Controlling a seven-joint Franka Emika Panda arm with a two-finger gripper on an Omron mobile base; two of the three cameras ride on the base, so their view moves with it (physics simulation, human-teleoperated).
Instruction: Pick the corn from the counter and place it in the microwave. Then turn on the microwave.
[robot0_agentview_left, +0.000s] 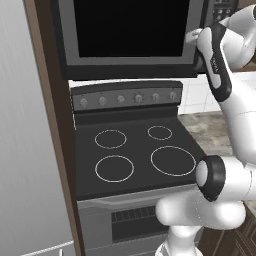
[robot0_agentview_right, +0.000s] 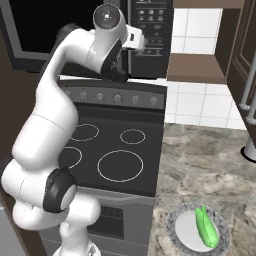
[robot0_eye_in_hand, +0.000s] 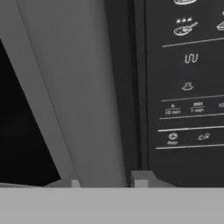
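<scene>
We see microwave (robot0_agentview_right: 85, 30) up left, door shut. Jaws clamped on its bar handle (robot0_eye_in_hand: 83, 100). Corn (robot0_agentview_right: 206, 227) lies on plate (robot0_agentview_right: 182, 232) on bench (robot0_agentview_right: 210, 160), far right. Corn looks light, firm, smooth. We think: take it across middle.

Grey-beige marbled counter (robot0_agentview_right: 200, 160), right of the black stovetop (robot0_agentview_right: 112, 150), running back to a white tiled backsplash (robot0_agentview_right: 192, 102). Near its front edge, 1 round grey plate (robot0_agentview_right: 180, 235), resting directly on the stone. On the plate, the corn (robot0_agentview_right: 206, 227): green husk, lying lengthwise toward the plate's right side. At the far right edge, a grey round base (robot0_agentview_right: 249, 149) standing on the counter, cut off by the frame. In the left base view, a strip of the same counter (robot0_agentview_left: 207, 127) beside the stovetop.
</scene>
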